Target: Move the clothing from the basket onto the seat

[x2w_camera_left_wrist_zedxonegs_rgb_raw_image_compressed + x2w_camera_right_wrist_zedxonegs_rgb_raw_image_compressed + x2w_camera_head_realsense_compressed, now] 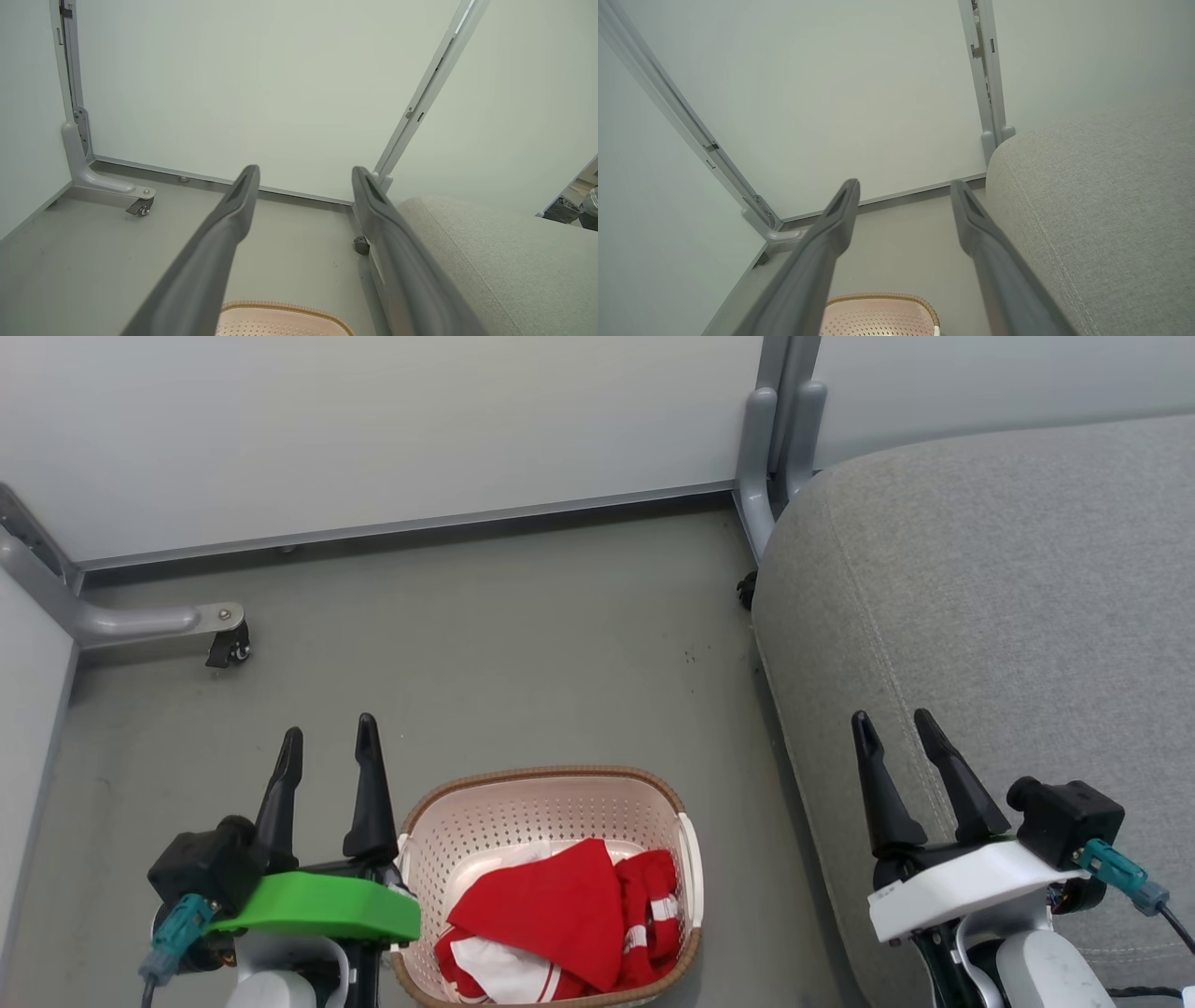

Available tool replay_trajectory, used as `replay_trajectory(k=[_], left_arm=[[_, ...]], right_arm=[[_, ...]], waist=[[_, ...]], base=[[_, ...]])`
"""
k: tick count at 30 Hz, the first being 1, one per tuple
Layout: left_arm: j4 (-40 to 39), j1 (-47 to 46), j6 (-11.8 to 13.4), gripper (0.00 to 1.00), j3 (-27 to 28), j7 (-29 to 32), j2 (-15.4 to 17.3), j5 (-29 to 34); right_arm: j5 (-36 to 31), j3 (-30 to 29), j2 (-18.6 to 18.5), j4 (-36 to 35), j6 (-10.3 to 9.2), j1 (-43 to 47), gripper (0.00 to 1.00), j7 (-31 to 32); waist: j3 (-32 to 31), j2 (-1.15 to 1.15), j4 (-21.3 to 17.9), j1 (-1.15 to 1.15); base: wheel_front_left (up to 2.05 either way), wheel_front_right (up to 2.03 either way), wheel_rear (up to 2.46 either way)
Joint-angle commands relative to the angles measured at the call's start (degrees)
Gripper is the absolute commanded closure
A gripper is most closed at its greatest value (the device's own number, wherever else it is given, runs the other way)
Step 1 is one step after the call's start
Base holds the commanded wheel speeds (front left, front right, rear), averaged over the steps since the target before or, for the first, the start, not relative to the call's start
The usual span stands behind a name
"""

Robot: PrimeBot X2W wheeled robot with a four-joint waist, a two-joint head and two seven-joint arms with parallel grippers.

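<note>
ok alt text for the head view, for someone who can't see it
A cream basket holding red and white clothing sits on a grey floor, with a large grey seat to its right. The left gripper is beside the basket's left edge and the right gripper shows against the seat, both open and empty.

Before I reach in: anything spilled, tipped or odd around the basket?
Nothing stands out. The cream perforated plastic basket stands upright on the floor, red and white fabric clothing bunched inside. The grey woven seat looks undamaged. Left gripper and right gripper are open, empty.
</note>
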Motion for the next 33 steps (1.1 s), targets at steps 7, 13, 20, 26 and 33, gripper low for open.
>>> replay_trajectory(k=[7, 13, 20, 26, 33], left_arm=[[-1.1, -1.09, 1.19, 0.0, -1.18, -1.43, 0.43, 5.25], [-1.35, -0.67, 1.63, 0.0, -1.93, -2.27, 0.45, 8.51], [-1.19, -0.3, 1.85, 0.0, -2.71, -3.04, 0.47, 12.37], [-1.22, 0.17, 2.01, 0.0, -3.38, -3.8, 0.49, 15.24], [-1.46, 0.59, 2.33, 0.0, -4.33, -4.46, 0.5, 18.39]], right_arm=[[-5.74, 0.89, -0.31, -1.44, 0.03, -0.25, 0.0, -1.5], [-8.89, 1.15, -0.28, -1.85, 0.02, 0.19, 0.0, -2.31], [-12.13, 1.44, -0.05, -2.09, 0.02, 0.63, 0.0, -3.07], [-14.83, 1.51, 0.14, -2.41, 0.03, 1.02, 0.0, -3.81], [-17.7, 1.67, 0.24, -2.69, 0.03, 1.33, 0.0, -4.55]], waist=[[0.07, 0.0, 0.11, 0.0], [0.06, 0.0, 0.17, 0.0], [0.05, 0.0, 0.28, 0.0], [-0.08, 0.0, 0.43, 0.0], [-0.14, 0.0, 0.63, 0.0]], base=[[0.0, 0.0, 0.0], [0.0, 0.0, 0.0], [0.0, 0.0, 0.0], [0.0, 0.0, 0.0], [0.0, 0.0, 0.0]])
